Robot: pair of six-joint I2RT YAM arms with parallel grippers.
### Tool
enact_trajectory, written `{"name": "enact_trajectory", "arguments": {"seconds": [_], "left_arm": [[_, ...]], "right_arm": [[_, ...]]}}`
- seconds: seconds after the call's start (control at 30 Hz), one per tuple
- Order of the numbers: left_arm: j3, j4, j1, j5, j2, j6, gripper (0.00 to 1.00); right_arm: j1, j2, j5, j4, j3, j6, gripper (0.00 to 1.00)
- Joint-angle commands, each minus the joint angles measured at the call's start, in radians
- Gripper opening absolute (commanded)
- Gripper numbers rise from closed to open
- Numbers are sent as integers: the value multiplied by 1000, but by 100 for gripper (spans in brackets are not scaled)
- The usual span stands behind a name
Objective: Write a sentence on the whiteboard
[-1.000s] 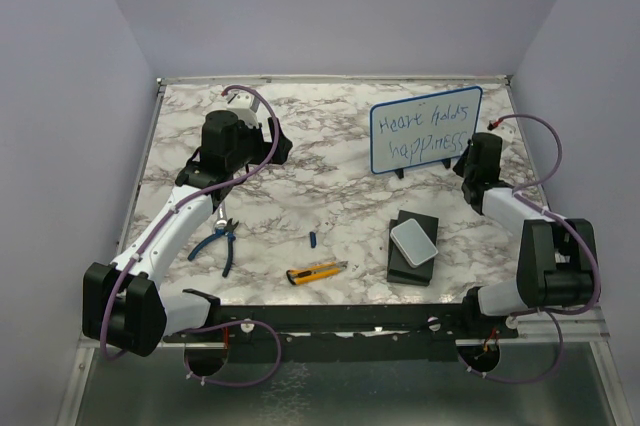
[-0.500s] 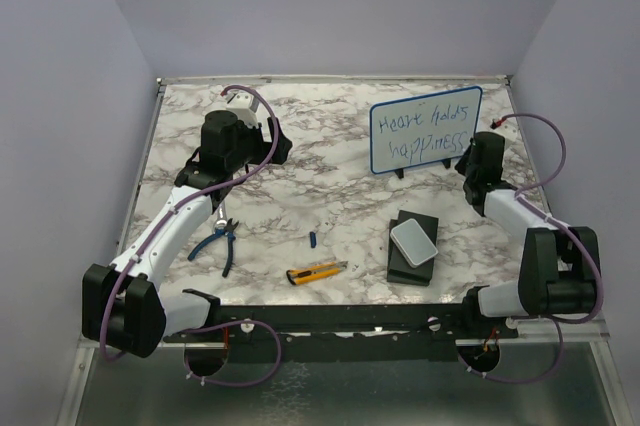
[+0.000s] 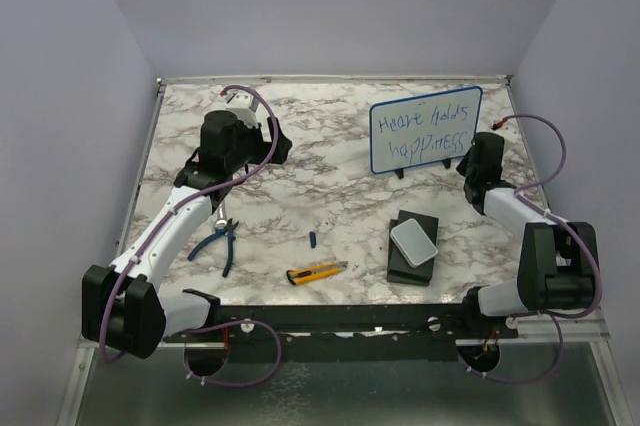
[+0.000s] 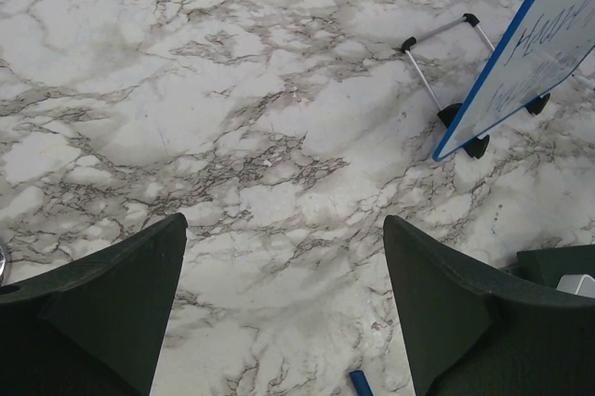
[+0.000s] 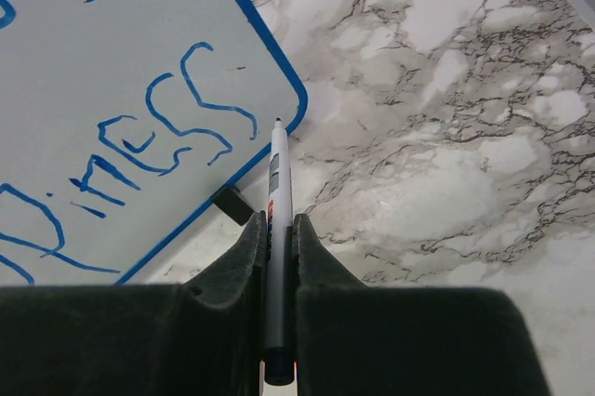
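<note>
The whiteboard (image 3: 425,131), white with a thin blue frame, stands upright at the back right on small black feet. The sentence (image 3: 420,129) fills it in two lines of blue slanted handwriting; its last letters (image 5: 177,122) show in the right wrist view. My right gripper (image 5: 277,221) is shut on a white marker (image 5: 278,182). The marker's tip sits at the board's lower right corner (image 5: 296,103); whether it touches is unclear. Far left of the board (image 4: 530,52), my left gripper (image 4: 284,229) hangs open over bare marble, holding nothing.
A black box with a pale grey rounded box (image 3: 414,242) on top lies in front of the board. A yellow utility knife (image 3: 316,271), blue-handled pliers (image 3: 222,242) and a small blue cap (image 3: 312,238) lie near the front. The board's wire stand (image 4: 437,38) reaches out behind it.
My right gripper with the marker has shifted slightly back and to the right beside the board's corner. The left arm has not moved.
</note>
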Motion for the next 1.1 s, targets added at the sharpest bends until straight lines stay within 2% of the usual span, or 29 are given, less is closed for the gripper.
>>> {"name": "enact_trajectory", "arguments": {"seconds": [0.0,1.07], "left_arm": [[-13,17,5,-9,-22,11,88],[-13,17,5,-11,-21,13,88]], "right_arm": [[-24,27,30,0,31,1,1],[-29,37,-48,97,4,-20,1]]}}
